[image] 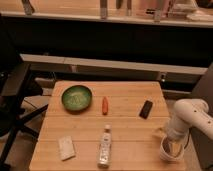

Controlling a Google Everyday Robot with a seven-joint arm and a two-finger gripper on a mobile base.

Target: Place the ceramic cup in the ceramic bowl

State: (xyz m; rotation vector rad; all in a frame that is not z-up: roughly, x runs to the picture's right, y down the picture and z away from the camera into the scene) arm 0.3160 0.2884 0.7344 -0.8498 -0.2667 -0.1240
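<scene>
The wide glossy green ceramic bowl (pixel 76 97) sits empty at the upper left of the light wooden table (pixel 125 127), so nothing is placed yet. Toward the middle lie a small orange piece (pixel 105 105), a slim clear bottle (pixel 104 146) and a flat black block (pixel 146 109). At lower right, near the table's corner, the small cream ceramic cup (pixel 167 153) stands with the gripper (pixel 172 143) spread at its rim. Grasp, lift and carry leftward remain; the strip between orange piece and bottle looks free

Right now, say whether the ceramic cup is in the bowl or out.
Out: the ceramic cup stands near the table's right edge, hand at its rim; the ceramic bowl lies far left.
</scene>
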